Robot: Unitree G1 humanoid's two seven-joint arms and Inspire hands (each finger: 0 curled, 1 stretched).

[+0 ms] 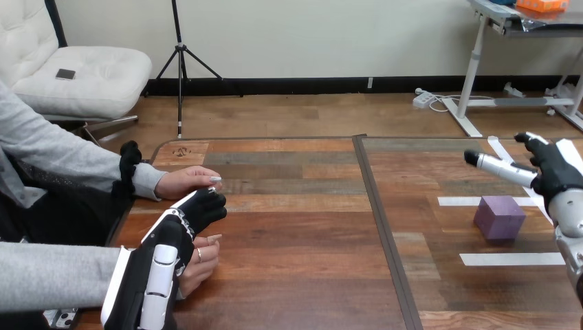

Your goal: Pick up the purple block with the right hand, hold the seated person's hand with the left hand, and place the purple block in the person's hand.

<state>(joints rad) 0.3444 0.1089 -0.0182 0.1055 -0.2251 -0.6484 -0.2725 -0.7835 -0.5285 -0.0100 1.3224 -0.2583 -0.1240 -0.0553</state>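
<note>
Right hand (552, 175) poised by the matte purple cube block (500, 217); left hand (196, 212) at the table's left edge.

Head view: the block sits untouched near the right edge of the brown wooden table (302, 227), between 2 white tape strips (512, 259). An off-centre close could shove it toward that edge, and a loose hold at the left could let the person's palm drift, so the block misses. The right hand hangs just beyond the block, released and empty, fingers straight, its forearm rising at the near-right corner. The left hand reaches in from the near-left corner and lies over the person's lower hand (203, 265), just below the person's upper hand (184, 182). Whether it grips I cannot tell.
</note>
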